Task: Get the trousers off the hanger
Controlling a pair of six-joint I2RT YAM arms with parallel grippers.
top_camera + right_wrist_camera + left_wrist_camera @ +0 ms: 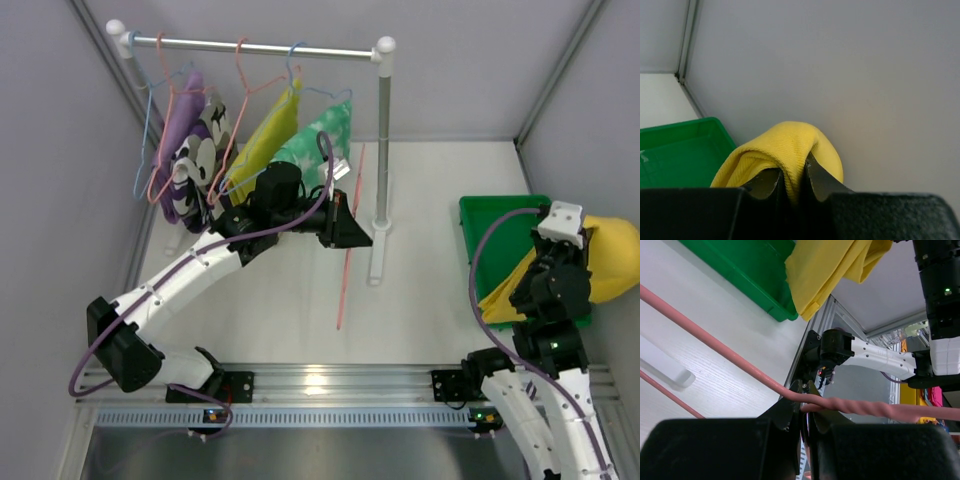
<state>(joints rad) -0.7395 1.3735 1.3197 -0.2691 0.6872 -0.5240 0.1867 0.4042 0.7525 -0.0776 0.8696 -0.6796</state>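
Observation:
Bright yellow trousers [612, 262] hang over the green bin [500, 225] at the right, and my right gripper [585, 255] is shut on a fold of them [785, 142], the jaws [794, 175] pinching the cloth. My left gripper [355, 235] is shut on a bare pink hanger [345, 265] near the rack's post. In the left wrist view the twisted pink wire [740, 362] runs through the closed jaws [809, 390]. Olive-yellow trousers [268, 135] and mint green trousers [318, 140] hang on hangers from the rail [250, 46].
A lilac garment [180, 120] and a camouflage garment [205, 150] hang at the rail's left end. The rack's upright post [383, 150] and its foot [377, 262] stand just right of my left gripper. Grey walls close in on both sides.

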